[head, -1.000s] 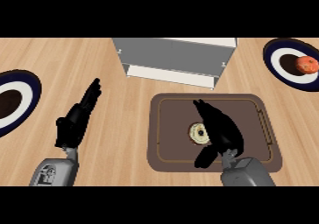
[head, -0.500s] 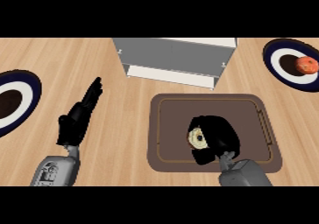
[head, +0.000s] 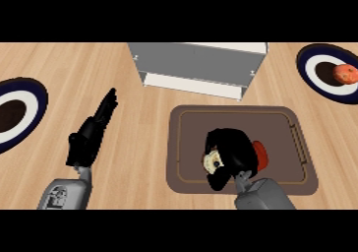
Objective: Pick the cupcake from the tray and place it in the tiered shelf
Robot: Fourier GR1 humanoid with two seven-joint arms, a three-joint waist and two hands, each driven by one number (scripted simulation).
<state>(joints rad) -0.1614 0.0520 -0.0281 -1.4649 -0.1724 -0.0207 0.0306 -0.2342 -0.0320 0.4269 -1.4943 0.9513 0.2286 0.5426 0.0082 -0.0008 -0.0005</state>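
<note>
On the brown tray (head: 283, 123) at the lower middle, my right hand (head: 233, 150) is curled round the cupcake (head: 210, 161). Only a pale patch of the cupcake shows at the hand's left side, and a red part of it (head: 261, 153) peeks out at the right. The grey and white tiered shelf (head: 200, 66) stands just beyond the tray, at the top middle. My left hand (head: 91, 135) rests open on the wooden counter to the left of the tray, fingers straight and pointing away from me.
A dark blue and white plate with a brown centre (head: 26, 98) lies at the left edge. Another blue and white plate (head: 316, 64) at the top right carries a red-orange fruit (head: 346, 74). Bare wood lies between the tray and the left plate.
My right hand's fingers, stretched over the cupcake a second ago, have curled in round it. The left hand has stayed where it was.
</note>
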